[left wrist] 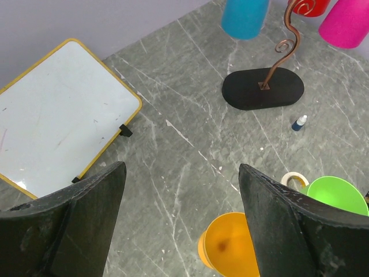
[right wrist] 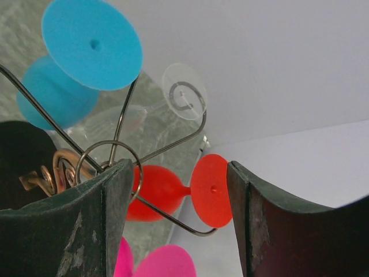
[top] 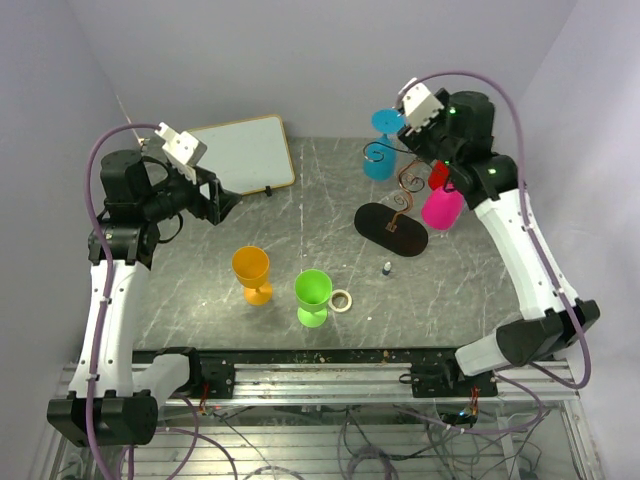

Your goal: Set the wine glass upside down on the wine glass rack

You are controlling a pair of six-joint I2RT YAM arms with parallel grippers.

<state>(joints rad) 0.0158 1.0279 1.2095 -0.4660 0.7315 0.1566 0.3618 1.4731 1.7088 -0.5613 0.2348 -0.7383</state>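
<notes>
**Right gripper (right wrist: 179,167) spread open at the thin dark wire wine glass rack (top: 385,235)**

Its two dark fingers (right wrist: 109,219) filled the close view, held apart, high among the rack's curled hook arms. Between them hung a red plastic wine glass (right wrist: 164,186), its stem resting in a wire hook. Whether the fingers touched it, I could not tell. A blue plastic glass (top: 380,150) and a pink plastic glass (top: 441,208) hung bowl-down on other hooks, above the rack's flat black oval base. Across the grey marbled table (top: 300,220), the left gripper (left wrist: 181,167) hovered with fingers parted, holding nothing. It hung over an upright orange goblet (left wrist: 230,245), beside a green goblet (left wrist: 337,196).
</notes>
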